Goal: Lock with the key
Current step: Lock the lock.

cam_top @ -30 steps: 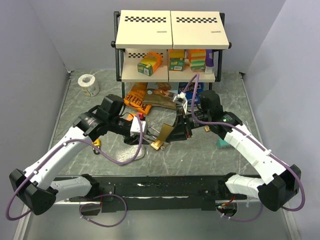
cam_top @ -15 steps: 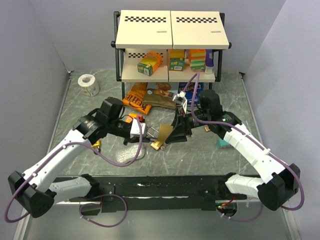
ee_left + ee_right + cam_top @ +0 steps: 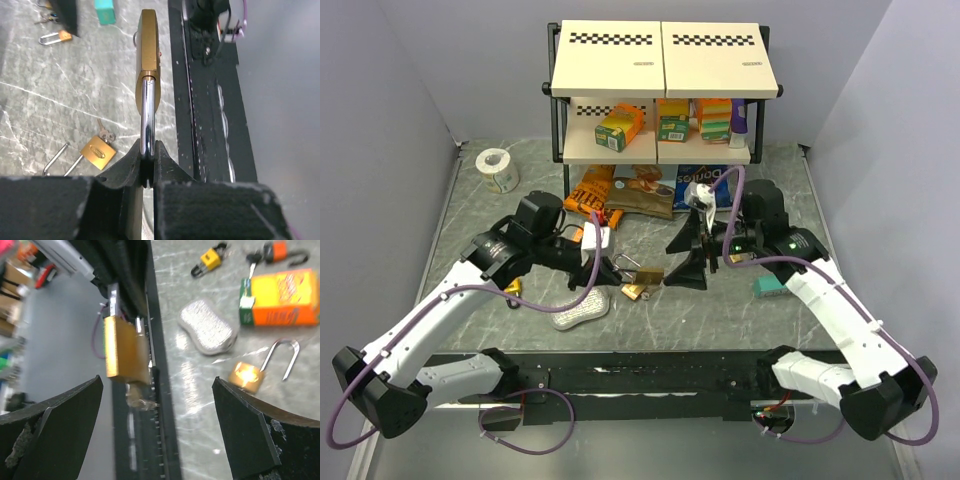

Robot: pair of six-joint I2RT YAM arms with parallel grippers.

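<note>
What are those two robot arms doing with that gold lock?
The left gripper is pinching a brass padlock by its silver shackle and holding it out toward the other arm. The right gripper faces the lock with its fingers wide open and holds nothing. Something small hangs at the lock's bottom end, maybe the key, but it is too blurry to be sure. A smaller padlock lies open on the table.

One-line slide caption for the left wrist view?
Left gripper clamps a brass padlock by its shackle; another padlock lies on the table below.
</note>
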